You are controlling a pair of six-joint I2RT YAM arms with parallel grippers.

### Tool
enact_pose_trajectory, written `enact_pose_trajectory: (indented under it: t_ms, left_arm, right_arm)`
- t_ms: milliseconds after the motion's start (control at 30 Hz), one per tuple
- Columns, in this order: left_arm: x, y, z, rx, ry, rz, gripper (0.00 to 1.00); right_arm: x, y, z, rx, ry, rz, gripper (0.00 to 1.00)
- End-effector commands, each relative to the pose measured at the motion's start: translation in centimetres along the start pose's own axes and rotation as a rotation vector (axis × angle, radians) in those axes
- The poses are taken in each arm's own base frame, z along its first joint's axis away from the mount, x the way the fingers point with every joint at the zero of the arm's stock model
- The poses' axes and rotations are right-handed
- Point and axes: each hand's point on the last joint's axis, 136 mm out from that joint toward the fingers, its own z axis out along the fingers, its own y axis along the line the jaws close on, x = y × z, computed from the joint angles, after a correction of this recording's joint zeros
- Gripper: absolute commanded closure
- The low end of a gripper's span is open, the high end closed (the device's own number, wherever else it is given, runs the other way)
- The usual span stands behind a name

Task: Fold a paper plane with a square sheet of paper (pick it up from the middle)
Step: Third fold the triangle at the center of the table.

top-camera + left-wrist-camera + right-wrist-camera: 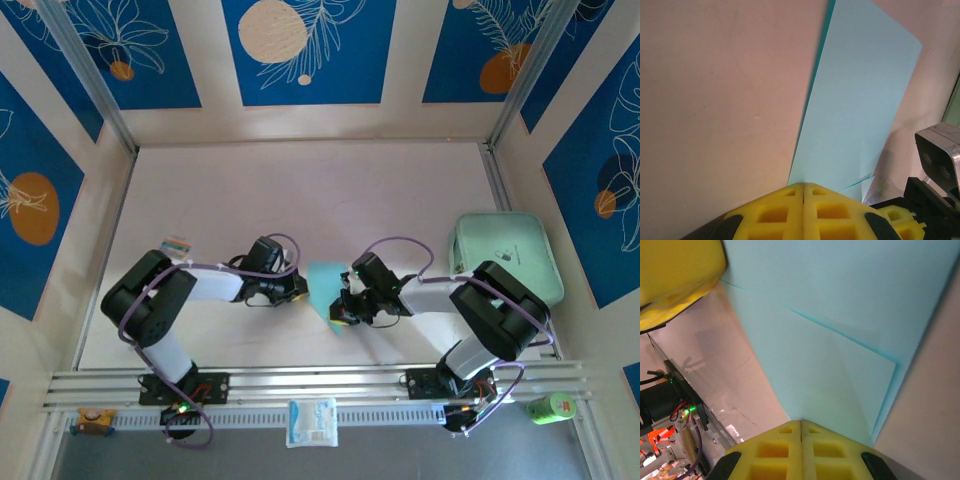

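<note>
Pinching square sheet of paper (324, 283), left fingers (774, 212), perhaps right fingers (776, 452), opposite edges

1. From above, the left claw (298, 290) is at the left edge of the square sheet of paper (325, 280) and the right claw covers part of its right side. Its creases are too small to trace.
2. In the left wrist view, the sheet runs off the top edge, and its near end is hidden behind the yellow fingers (775, 212).
3. In the right wrist view, the top and right edges cut the sheet off. It is unclear whether the pressed-together pads (827, 450) pinch it.
4. The small card (177, 243) at the table's left is too small to identify.
</note>
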Motion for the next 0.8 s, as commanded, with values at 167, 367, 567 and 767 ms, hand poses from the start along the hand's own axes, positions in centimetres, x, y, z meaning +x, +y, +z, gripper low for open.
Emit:
enact_pose_trajectory:
  t_ms: [167, 367, 567, 767]
  left_arm:
    - [-1.5, 2.8, -2.5, -0.146, -0.108, -0.036, 0.97]
    - [-1.3, -0.8, -3.3, -0.027, -0.122, 0.053, 0.94]
    - [1.7, -5.5, -0.9, 0.056, 0.003, 0.220, 0.93]
    - [3.0, -3.2, 2.3, -0.017, 0.073, 0.175, 0.94]
  right_arm:
    - [2.0, -4.0, -0.2, 0.132, 0.093, 0.055, 0.98]
    - [1.7, -3.6, -0.3, 0.113, 0.104, 0.031, 0.98]
    - [1.3, -3.3, -0.3, 0.104, 0.103, 0.024, 0.98]
    - [1.0, -3.0, -0.6, 0.098, 0.094, 0.016, 0.97]
